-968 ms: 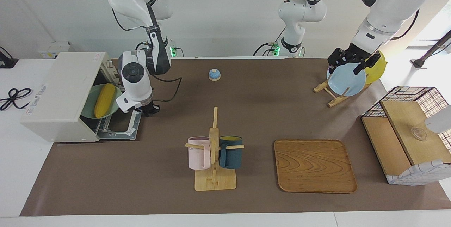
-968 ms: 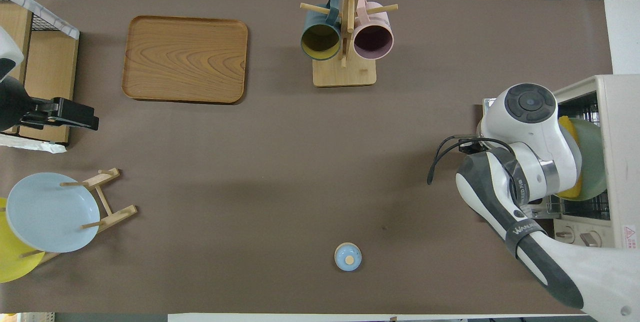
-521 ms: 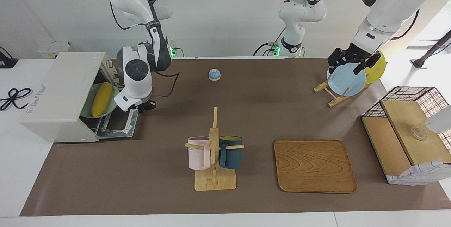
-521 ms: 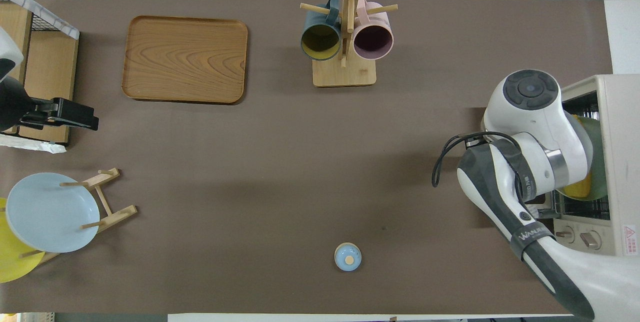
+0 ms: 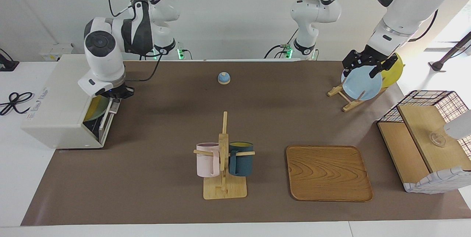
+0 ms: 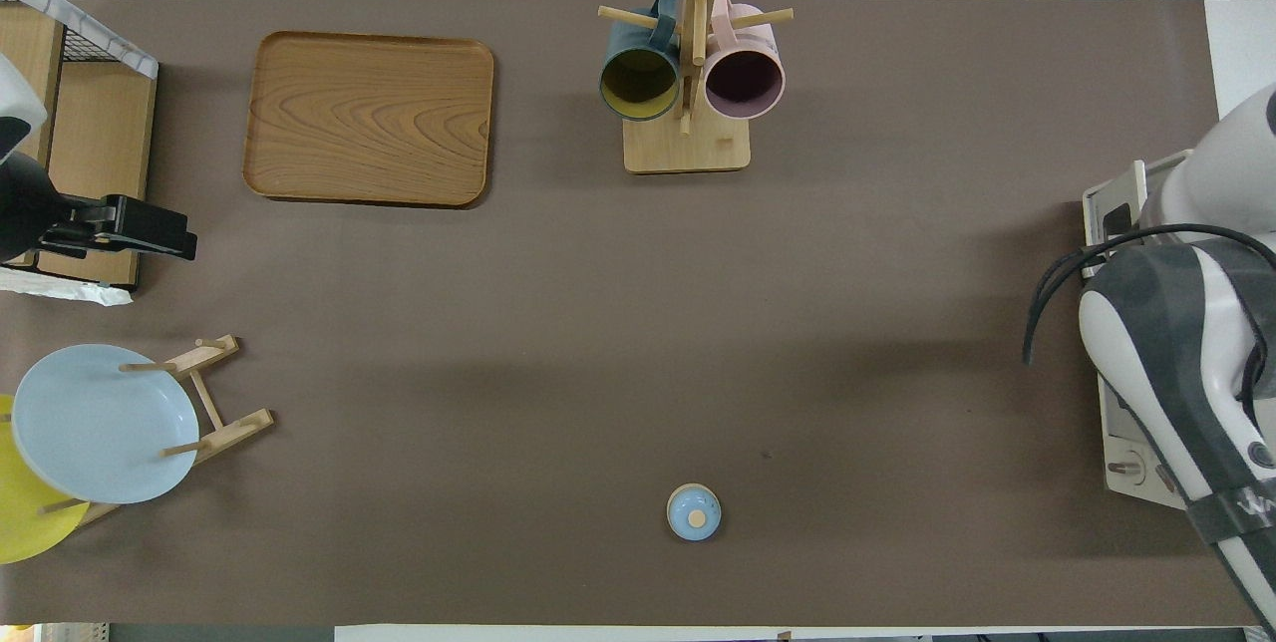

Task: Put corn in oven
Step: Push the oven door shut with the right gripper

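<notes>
My right tool [image 5: 117, 94] sits at the top edge of the oven [image 5: 60, 101] door, its grip hidden from me, at the desk's [image 5: 165, 126] right-arm end, with a green plate [image 5: 96, 107] glimpsed inside and the corn partly in sight, while my left tool [image 5: 362, 64] waits between the blue plate [image 5: 362, 84] and the wooden tray.

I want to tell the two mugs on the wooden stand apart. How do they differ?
The pink mug hangs toward the right arm's end of the stand; the teal mug hangs toward the left arm's end. The pink mug is dark inside, the teal mug yellow. Both hang on pegs, similar in size.
</notes>
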{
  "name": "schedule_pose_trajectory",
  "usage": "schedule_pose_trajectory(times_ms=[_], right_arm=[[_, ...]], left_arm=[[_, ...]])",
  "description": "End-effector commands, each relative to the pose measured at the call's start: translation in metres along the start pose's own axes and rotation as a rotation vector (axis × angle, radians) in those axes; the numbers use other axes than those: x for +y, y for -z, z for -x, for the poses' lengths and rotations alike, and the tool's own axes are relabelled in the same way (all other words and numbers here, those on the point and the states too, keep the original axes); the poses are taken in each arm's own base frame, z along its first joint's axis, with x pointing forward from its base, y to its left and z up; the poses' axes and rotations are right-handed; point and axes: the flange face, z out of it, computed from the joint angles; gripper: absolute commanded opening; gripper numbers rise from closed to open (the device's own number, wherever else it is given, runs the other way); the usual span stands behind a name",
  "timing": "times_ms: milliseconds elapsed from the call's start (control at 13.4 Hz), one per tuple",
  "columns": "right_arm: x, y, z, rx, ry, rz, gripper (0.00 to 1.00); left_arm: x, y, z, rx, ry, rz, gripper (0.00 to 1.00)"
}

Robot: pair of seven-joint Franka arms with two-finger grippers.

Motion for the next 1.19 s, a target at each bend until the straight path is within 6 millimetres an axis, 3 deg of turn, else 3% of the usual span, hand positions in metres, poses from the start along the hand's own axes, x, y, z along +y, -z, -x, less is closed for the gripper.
schedule_pose_trajectory(times_ms=[0, 372, 595, 744, 968, 1042, 1117], right_arm=[[0.023, -0.015, 0.001, -0.023, 0.016, 0.007, 0.0], [0.045, -0.011, 0.01, -0.025, 0.011, -0.033, 0.0], [0.045, 0.015, 0.01, -0.004, -0.015, -0.101, 0.0], [0.038, 0.034, 0.009, 0.004, -0.013, -0.132, 0.26], [0.043, 0.055, 0.02, 0.0, -0.022, -0.146, 0.87], [0.043, 0.059, 0.023, 0.0, -0.026, -0.165, 1.0], [0.041, 0.064, 0.026, -0.001, -0.034, -0.2, 1.0]], left_arm=[[-0.002, 0.005, 0.002, -0.004, 0.002, -0.002, 1.0], [-0.002, 0.005, 0.002, -0.006, 0.002, -0.003, 1.0], [-0.001, 0.006, 0.002, -0.004, 0.0, -0.002, 1.0], [-0.002, 0.005, 0.001, -0.004, 0.002, -0.003, 1.0], [-0.002, 0.006, 0.002, -0.004, 0.002, -0.002, 1.0], [-0.002, 0.006, 0.002, -0.004, 0.002, -0.003, 1.0], [-0.002, 0.004, 0.001, -0.006, 0.002, -0.002, 1.0]])
